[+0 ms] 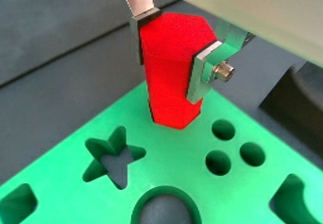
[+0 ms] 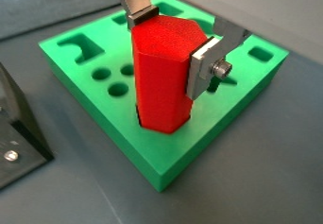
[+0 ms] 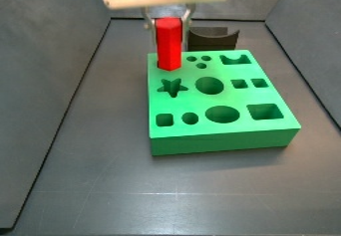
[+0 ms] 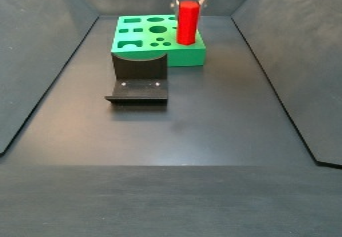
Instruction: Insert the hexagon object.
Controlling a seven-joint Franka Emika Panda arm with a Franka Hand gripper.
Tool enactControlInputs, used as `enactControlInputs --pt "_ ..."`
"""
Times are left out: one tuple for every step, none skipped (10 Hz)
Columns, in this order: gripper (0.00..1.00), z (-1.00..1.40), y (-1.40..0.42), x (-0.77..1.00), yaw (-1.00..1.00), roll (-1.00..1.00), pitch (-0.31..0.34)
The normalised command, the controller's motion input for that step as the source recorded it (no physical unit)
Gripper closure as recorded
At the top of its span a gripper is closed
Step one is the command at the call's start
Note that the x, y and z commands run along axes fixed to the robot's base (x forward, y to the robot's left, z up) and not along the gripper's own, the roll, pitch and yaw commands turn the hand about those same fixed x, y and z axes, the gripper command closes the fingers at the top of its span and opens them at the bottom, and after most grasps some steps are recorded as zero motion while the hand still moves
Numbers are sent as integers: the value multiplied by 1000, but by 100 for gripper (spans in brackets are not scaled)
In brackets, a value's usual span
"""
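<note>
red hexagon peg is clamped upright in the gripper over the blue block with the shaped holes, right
Not quite: the block is green, not blue, as both side views show. The rest holds: the gripper clamps the red hexagon peg upright over that block with shaped holes.

Can see the hexagon object's (image 1: 171,72) bottom end in both wrist views; the gripper (image 1: 177,41) is cut off up top in both.

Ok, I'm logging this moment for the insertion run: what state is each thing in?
Gripper: shut on the hexagon object, above the green block's corner.
Hexagon object: upright, held, lower end at the block.
Green block: flat on the floor.
Dark grey curved piece: on the floor, untouched.
</note>
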Motion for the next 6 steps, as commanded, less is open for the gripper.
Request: enactControlInputs --pt "100 -434 0 -6 0 -141 -79" --pt "100 -580 0 -37 0 0 -96" --pt "100 -363 0 0 0 0 -27" --pt "100 -37 0 0 0 -73 -11" --pt "100 0 0 0 0 -7 0" --pt "100 0 0 0 0 0 3"
